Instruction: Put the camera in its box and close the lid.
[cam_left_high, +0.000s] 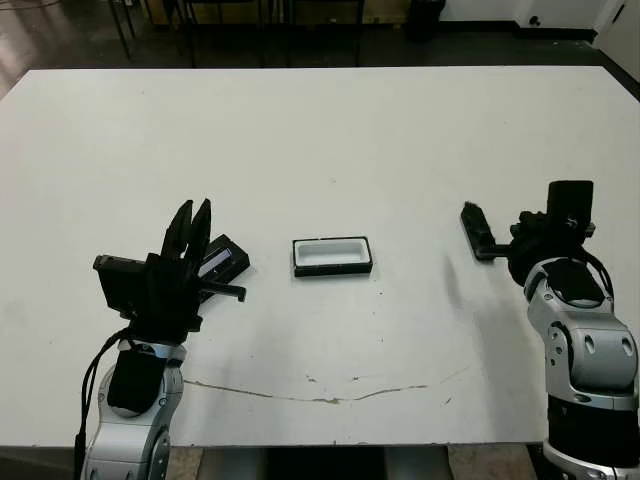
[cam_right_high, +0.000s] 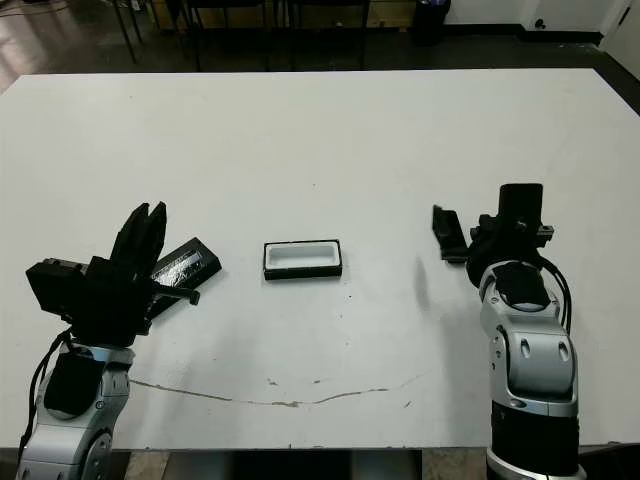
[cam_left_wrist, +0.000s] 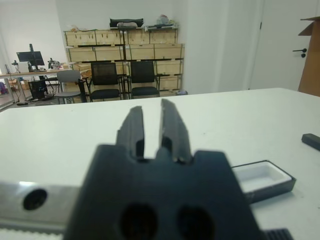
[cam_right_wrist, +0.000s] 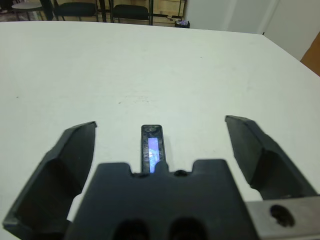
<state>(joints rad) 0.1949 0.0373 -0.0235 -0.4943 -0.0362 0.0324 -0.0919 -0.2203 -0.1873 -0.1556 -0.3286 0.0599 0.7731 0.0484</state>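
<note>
The box (cam_left_high: 332, 256) lies near the middle of the white desk (cam_left_high: 320, 130). It is a small, shallow black tray with a white lining, and it is open and has nothing inside. I take it as the landmark.

To the left of the box, with a small gap between them, lies the lid (cam_right_high: 184, 264). It is a flat black rectangle with a pale silvery marking on its face, and it is turned at an angle to the box. The left pincer (cam_left_high: 192, 217) hangs above the lid's outer end and partly hides it in the left eye view. Its two black fingers (cam_left_wrist: 134, 134) stand close together with only a narrow slit between them, and they hold nothing.

Well to the right of the box lies the camera (cam_left_high: 477, 230), a narrow black bar on the desk. In the right wrist view its upper face is glossy, with a bright bluish-purple strip (cam_right_wrist: 153, 148) along the middle. The right pincer (cam_right_wrist: 160, 145) is just over the camera's near end. Its fingers (cam_right_wrist: 255, 152) are spread wide, one on each side of the bar, apart from it. It holds nothing.

In front of the box, a thin brownish line (cam_left_high: 330, 395) runs across the desk.
</note>
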